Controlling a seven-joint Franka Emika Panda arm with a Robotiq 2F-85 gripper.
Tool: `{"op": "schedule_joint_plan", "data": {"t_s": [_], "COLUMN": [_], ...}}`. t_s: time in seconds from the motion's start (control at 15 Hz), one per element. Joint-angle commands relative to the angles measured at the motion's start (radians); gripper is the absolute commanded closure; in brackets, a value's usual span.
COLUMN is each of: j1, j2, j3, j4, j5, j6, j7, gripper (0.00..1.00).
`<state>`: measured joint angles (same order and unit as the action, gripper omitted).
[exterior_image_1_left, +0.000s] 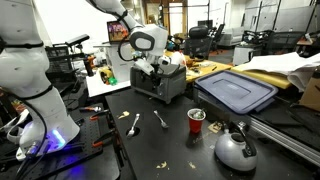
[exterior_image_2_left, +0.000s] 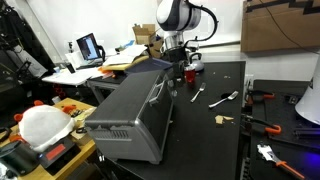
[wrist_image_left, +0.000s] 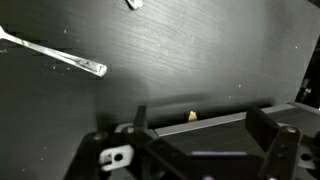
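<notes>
Over one end of the grey appliance (exterior_image_1_left: 165, 85), fingers (wrist_image_left: 268, 135) wide open, empty; metal utensil (wrist_image_left: 60, 57) well apart.

**My three cameras**

In an exterior view I look across the table (exterior_image_1_left: 175, 140) from afar, the grey appliance (exterior_image_1_left: 160, 82) mid-frame; in an exterior view that appliance (exterior_image_2_left: 130, 110) looms lower left. Both share the cutlery (exterior_image_2_left: 222, 98). My wrist view faces down, close.

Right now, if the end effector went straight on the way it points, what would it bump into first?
Probably the top of the grey toaster oven, near its edge. The open end effector points down over it. Depth is unclear, so it could slip past onto the black table.
</notes>
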<state>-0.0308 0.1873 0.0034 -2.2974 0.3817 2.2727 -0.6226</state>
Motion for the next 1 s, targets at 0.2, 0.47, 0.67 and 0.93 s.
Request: {"op": "schedule_joint_plan", "data": {"t_s": [0.2,0.47,0.67,0.93], "j1": [-0.017,-0.023,-0.025,-0.027], "j2": [0.107,0.147,0.147,0.141], "j3": [0.041,0.049,0.051,0.039], "j4": [0.074,0.112,0.125,0.142], "j5": [-0.009,-0.04,-0.077,-0.155], "j6": [0.13,0.178,0.193,0.171], "j7": [0.039,0.081,0.123,0.185], "gripper": [0.0,0.0,0.0,0.0]}}
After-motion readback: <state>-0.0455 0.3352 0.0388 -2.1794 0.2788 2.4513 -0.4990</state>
